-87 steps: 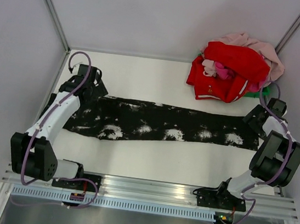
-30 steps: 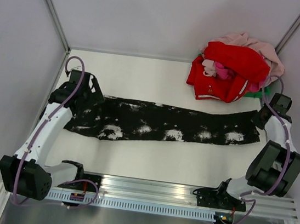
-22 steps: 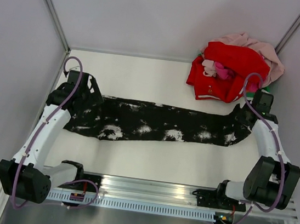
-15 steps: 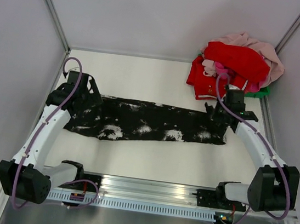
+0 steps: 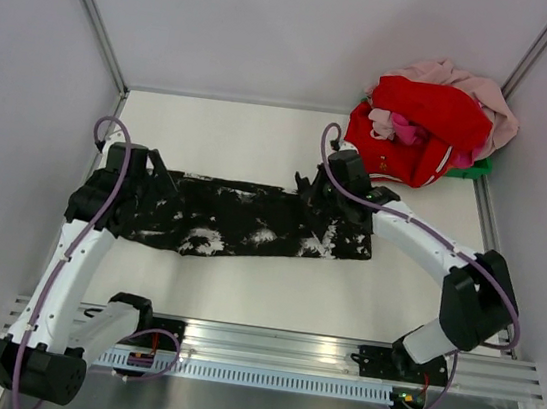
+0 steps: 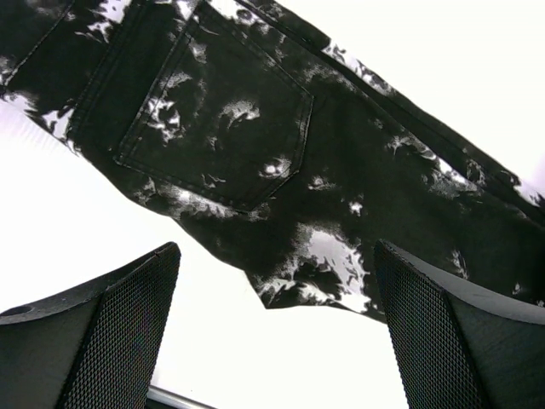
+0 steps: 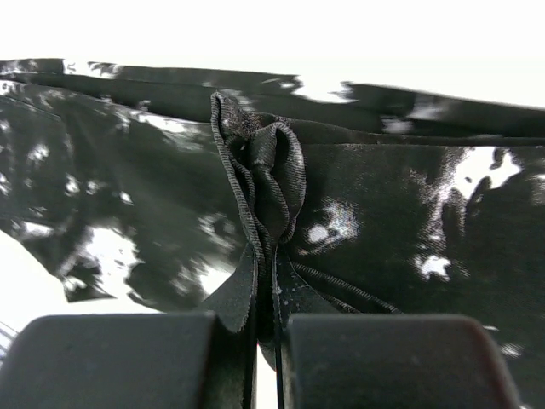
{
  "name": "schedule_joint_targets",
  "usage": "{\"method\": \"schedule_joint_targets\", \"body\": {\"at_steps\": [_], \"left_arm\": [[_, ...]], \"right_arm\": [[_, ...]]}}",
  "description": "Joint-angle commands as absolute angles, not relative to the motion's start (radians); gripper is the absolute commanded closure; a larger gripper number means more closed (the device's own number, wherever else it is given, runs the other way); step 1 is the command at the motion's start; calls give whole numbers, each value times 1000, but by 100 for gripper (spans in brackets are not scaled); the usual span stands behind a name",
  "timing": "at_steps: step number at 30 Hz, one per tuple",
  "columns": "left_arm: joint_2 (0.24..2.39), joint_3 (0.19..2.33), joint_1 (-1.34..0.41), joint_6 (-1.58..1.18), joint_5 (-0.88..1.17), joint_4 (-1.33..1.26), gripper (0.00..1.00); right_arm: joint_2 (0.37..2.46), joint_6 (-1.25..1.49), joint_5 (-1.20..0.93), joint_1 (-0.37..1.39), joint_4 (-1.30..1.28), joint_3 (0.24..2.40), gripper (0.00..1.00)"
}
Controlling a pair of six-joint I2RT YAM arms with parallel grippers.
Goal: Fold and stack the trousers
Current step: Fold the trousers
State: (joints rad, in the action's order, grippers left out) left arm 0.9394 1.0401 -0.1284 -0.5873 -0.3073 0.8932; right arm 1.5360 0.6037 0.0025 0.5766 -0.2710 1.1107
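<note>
Right gripper [image 7: 272, 317] pinches the leg ends of the trousers [image 5: 221, 220] to double them over; left gripper [image 6: 274, 256] hangs spread above the waist, at the table's [image 5: 261, 142] left edge.

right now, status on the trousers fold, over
Right end effector shut on trousers, leg end at middle. Left end effector open over waist. Clothes pile back right, apart.

The trousers [image 5: 241, 222] in the middle of the frame were black with white splashes all over. At the upper right, a top [image 5: 420, 123] was red with white trim, by pale pink clothes [image 5: 482, 91]. The table [image 5: 261, 142] was plain white.
</note>
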Motion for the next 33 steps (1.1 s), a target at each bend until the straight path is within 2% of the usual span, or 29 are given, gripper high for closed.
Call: {"method": "schedule_joint_targets", "body": {"at_steps": [1, 5, 11, 17, 22, 33], "left_arm": [[920, 1045, -118, -614, -359, 905, 0], [907, 1039, -115, -623, -383, 913, 0], [888, 1040, -103, -647, -376, 905, 0], [913, 1020, -92, -678, -350, 885, 0], [910, 982, -89, -699, -272, 844, 0], [884, 993, -77, -683, -308, 862, 0]], "right_arm": [[1630, 797, 49, 659, -127, 1192, 100], [1726, 839, 68, 713, -103, 1239, 100], [1755, 865, 63, 756, -14, 1229, 100], [1789, 854, -23, 770, 24, 1246, 100], [1821, 844, -6, 798, 34, 1243, 100], [1896, 813, -69, 810, 5, 1304, 100]]}}
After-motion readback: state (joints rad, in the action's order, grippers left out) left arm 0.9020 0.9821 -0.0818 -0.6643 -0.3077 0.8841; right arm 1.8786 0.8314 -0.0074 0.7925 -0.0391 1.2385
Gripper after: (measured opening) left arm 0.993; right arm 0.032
